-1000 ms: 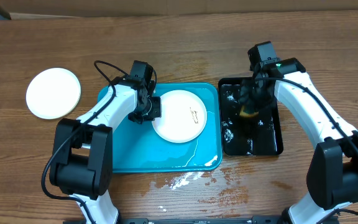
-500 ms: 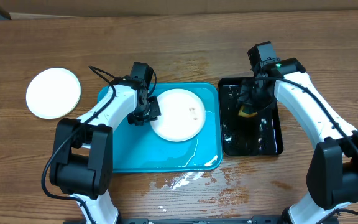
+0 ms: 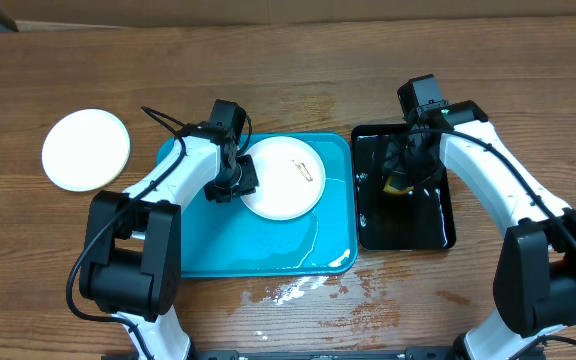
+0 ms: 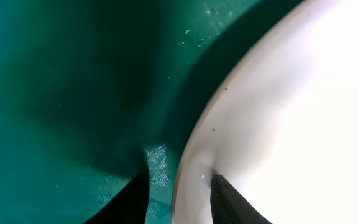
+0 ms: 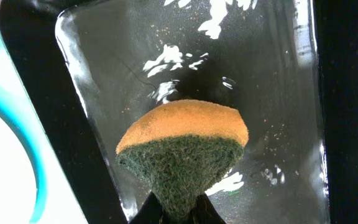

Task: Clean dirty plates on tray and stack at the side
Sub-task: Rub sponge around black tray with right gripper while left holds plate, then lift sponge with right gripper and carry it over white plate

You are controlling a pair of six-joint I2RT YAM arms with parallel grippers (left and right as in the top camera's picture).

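Sliding a little toward the tray's far edge, the plate (image 3: 283,178) has also turned since a second ago, its dark smudge (image 3: 306,170) now sitting nearer that edge, and the left gripper (image 3: 238,178) has gone from clamped to loosening.

From overhead, the plate lies flat in the far right part of the turquoise tray (image 3: 258,245), close to the far edge. The left gripper is at the plate's left rim. A second plate (image 3: 86,150) rests on the table (image 3: 288,70), well to the left of the tray. The right gripper (image 3: 400,175) hangs over the black tray (image 3: 408,228) just beside the tray's right edge, with a sponge (image 3: 398,183) in it.

In the left wrist view, the fingers (image 4: 129,205) straddle the rim, one over the tray floor and one over the plate's face. A strip of tray shows between the outer finger and the rim, so the jaws stand parted and hold nothing.

In the right wrist view, the jaws are pinched tight on the sponge's green scouring side, its orange side toward the wet black tray.

The plate looks stiff and light, probably slick with water. The raised rim is the only place to take hold, and a shallow bite there could slip.
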